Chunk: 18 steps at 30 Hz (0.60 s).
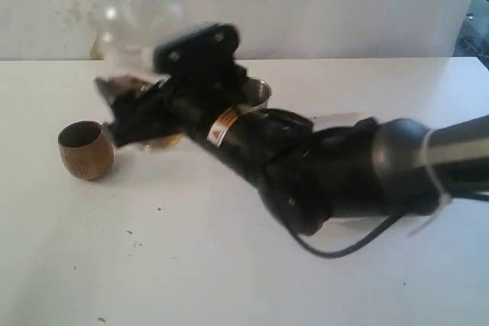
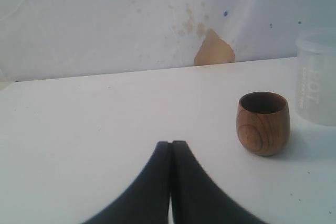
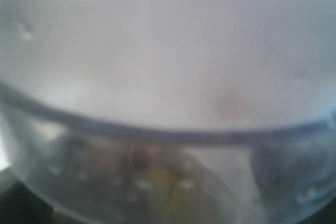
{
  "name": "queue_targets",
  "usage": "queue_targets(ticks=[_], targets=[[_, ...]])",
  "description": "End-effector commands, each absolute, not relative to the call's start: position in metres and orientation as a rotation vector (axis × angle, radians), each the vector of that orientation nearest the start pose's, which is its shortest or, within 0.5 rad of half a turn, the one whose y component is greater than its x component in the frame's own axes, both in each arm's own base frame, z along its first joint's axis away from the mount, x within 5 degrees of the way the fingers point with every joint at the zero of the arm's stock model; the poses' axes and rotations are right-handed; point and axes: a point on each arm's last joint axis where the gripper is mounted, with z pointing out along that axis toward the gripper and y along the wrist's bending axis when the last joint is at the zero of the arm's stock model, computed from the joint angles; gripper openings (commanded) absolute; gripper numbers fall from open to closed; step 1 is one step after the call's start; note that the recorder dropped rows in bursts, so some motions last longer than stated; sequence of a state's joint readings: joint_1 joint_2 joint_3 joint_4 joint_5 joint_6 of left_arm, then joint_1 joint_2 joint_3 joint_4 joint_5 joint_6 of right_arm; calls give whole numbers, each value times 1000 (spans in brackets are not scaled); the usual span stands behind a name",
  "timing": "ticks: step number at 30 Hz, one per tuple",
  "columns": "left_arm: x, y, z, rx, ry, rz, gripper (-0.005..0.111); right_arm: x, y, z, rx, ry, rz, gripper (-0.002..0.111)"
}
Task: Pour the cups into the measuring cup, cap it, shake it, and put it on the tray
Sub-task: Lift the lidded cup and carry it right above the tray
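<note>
Measuring cup (image 3: 168,171): fills right wrist view, blurred, dark rim line across, contents unreadable. Exterior view gives only clear smear at upper left, above right gripper (image 1: 114,108), whose jaws are lost in blur, so grip cannot be told. Left gripper (image 2: 171,148): fingers pressed together, empty. Wooden cup (image 2: 262,123) upright beyond. Frosted cup (image 2: 316,77) cut off by frame edge. Steel tumbler (image 1: 258,93) mostly hidden behind right arm (image 1: 306,158).
</note>
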<state>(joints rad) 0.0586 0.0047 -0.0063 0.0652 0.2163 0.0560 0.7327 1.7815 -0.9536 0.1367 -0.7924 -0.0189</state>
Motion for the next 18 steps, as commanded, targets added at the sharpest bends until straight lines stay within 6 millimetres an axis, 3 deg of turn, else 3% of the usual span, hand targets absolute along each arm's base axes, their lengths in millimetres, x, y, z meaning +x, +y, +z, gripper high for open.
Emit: queue_targets(ticks=[1,2,4,7,9,12,14,16,18], targets=[[56,5,195,43,1688,153,0,278,254,267,-661,1433,654,0],[56,5,195,43,1688,153,0,266,261,269,-775,1434,633,0],[56,5,195,43,1688,153,0,263,258,272,-810,1474,507,0],[56,5,195,43,1688,153,0,291,223,278,-451,1557,383,0],[56,5,195,43,1688,153,0,297,210,284,-389,1583,431,0],[56,5,195,43,1688,153,0,275,225,292,-699,1529,460,0],[56,5,195,43,1688,153,0,271,225,296,-744,1507,424,0],[56,5,195,43,1688,153,0,286,204,303,-519,1542,423,0],[56,5,195,43,1688,153,0,295,192,304,-406,1557,439,0]])
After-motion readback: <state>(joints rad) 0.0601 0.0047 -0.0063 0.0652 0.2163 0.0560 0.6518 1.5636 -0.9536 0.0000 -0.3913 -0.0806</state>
